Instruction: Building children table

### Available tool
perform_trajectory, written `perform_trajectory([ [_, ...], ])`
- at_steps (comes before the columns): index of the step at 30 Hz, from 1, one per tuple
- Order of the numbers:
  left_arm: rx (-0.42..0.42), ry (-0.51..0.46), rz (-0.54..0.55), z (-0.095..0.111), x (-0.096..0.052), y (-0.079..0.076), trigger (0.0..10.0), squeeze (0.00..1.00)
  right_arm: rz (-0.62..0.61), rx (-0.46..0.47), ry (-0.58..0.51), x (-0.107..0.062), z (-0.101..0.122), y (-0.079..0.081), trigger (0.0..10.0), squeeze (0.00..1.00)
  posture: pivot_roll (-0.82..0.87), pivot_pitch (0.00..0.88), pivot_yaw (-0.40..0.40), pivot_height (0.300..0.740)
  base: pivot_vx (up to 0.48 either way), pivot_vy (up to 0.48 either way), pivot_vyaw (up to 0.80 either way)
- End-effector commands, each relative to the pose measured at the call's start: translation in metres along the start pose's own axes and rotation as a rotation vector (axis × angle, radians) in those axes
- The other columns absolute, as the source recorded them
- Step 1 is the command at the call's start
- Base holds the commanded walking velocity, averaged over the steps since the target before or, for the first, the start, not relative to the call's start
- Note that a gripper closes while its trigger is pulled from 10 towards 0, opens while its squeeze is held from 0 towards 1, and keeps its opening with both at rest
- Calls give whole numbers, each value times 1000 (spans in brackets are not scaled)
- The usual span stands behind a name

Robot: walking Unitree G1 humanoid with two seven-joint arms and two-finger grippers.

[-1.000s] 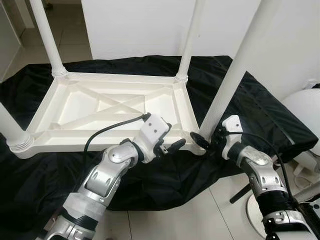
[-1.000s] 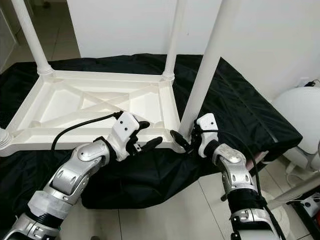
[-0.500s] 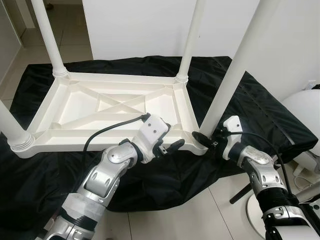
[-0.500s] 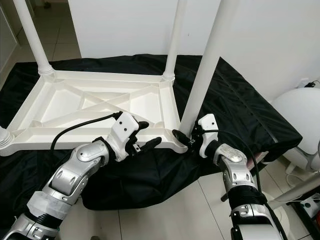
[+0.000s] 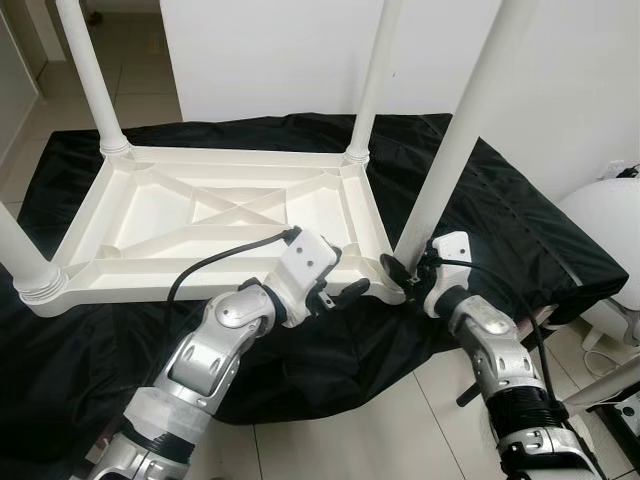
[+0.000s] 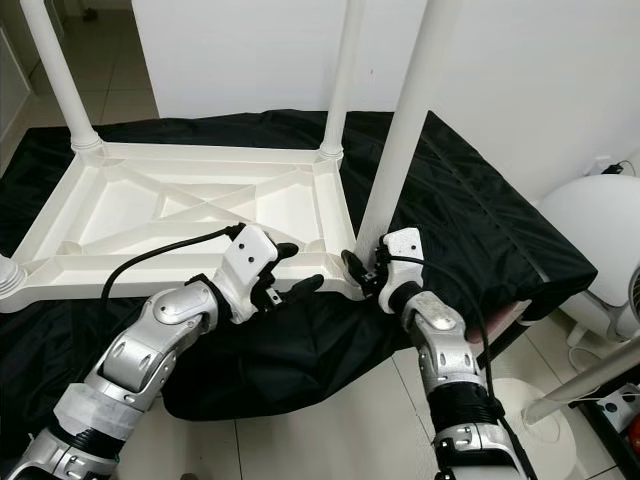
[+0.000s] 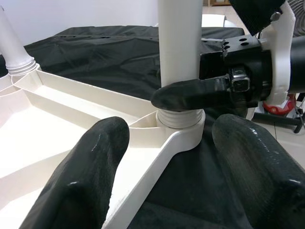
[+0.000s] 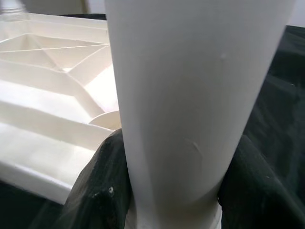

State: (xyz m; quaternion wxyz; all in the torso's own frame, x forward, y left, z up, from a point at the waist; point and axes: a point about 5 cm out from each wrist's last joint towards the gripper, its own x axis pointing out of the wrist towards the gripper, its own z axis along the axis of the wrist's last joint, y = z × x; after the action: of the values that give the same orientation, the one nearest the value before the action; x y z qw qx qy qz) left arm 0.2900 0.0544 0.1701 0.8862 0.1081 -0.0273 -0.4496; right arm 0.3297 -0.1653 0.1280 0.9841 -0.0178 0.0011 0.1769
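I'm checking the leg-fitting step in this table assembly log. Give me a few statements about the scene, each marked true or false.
1. The white table top lies upside down on a black cloth. True.
2. The right gripper is closed around the base of the near right leg. True; the right wrist view shows a finger on each side of it.
3. The left gripper is holding a screwdriver. False; its fingers are open and hold nothing, near the table top's front edge.
4. The table top has no legs fitted yet. False; white legs stand at its corners.
5. The near right leg lies flat on the cloth. False; it stands up in its corner socket.
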Motion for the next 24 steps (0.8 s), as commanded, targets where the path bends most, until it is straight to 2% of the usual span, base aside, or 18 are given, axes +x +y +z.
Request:
perform_trajectory([
  [1, -2, 5, -13, 0, -1, -3, 10000, 0, -99, 35, 33, -4, -4, 0, 10000, 0, -11, 0, -51, 740, 0, 0, 0],
  [5, -5, 6, -13, 0, -1, -2, 10000, 0, -129, 52, 35, -5, -3, 3, 10000, 0, -11, 0, -51, 740, 0, 0, 0],
  [8, -6, 9, -15, -2, -2, -3, 10000, 0, -362, 94, 55, -10, -6, 18, 10000, 0, -18, 0, -52, 740, 0, 0, 0],
  [11, -6, 10, -15, -2, -1, -4, 10000, 0, -422, 119, 58, -10, -7, 25, 10000, 0, -17, 0, -53, 740, 0, 0, 0],
  [13, -8, 9, -16, -1, -1, -4, 10000, 0, -519, 159, 45, -9, -6, 35, 10000, 0, -15, 0, -54, 740, 0, 0, 0],
  [14, -10, 9, -16, -1, -1, -4, 10000, 0, -499, 176, 35, -6, -4, 45, 10000, 0, -14, 0, -54, 740, 0, 0, 0],
  [15, -10, 9, -16, -1, -1, -4, 10000, 0, -499, 176, 35, -6, -4, 45, 10000, 0, -14, 0, -54, 740, 0, 0, 0],
  [16, -12, 9, -16, -2, -1, -5, 10000, 0, -449, 205, 23, -3, 1, 55, 10000, 0, -14, 0, -54, 740, 0, 0, 0],
  [22, -12, 11, -22, -2, -1, -6, 10000, 0, -420, 217, 5, -7, 5, 54, 10000, 0, -21, 4, -53, 740, 0, 0, 0],
  [23, -13, 12, -21, -2, -1, -6, 10000, 0, -420, 216, 3, -10, 5, 53, 10000, 1000, -21, 4, -53, 740, 0, 0, 0],
  [24, -13, 12, -21, -2, -1, -6, 10000, 0, -420, 216, 3, -10, 5, 53, 10000, 1000, -21, 4, -53, 740, 0, 0, 0],
])
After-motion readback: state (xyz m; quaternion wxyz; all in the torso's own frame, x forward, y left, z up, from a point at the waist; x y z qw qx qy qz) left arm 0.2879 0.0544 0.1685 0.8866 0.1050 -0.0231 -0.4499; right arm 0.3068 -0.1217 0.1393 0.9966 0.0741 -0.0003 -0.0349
